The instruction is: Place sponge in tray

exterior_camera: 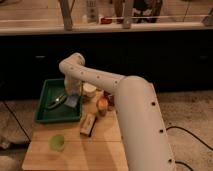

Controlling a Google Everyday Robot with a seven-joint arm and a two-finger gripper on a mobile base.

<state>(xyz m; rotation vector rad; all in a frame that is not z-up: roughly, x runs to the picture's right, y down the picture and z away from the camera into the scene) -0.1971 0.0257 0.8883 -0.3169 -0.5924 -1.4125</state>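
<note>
Trouble from here would most likely start at the right rim of the tray (56, 120), because that is where the sponge (73, 102) sits: a pale blue block just inside that rim, low over or on the tray floor, with the gripper (73, 95) directly above it at the end of the white arm reaching down from the far side. Whether the jaws are clamped on the sponge or have let it go cannot be told from this view. If they are holding it and release while it overlaps the rim, the sponge could tip outward onto the wooden table (75, 155) rather than settle in the tray. If the soft block clings to the jaws as the arm lifts, it could be dragged back out. A sideways withdrawal carries its own risk, since a white cup (90, 90) stands just beside the tray's far right corner and an orange round fruit (102, 105) lies near it; either could be knocked. A yellow-green object (56, 101) lies in the middle of the tray, left of the sponge, and a push leftward could shove it. The tan-and-brown block (88, 124) and the light green cup (57, 142) sit nearer on the table, well apart from the gripper.
</note>
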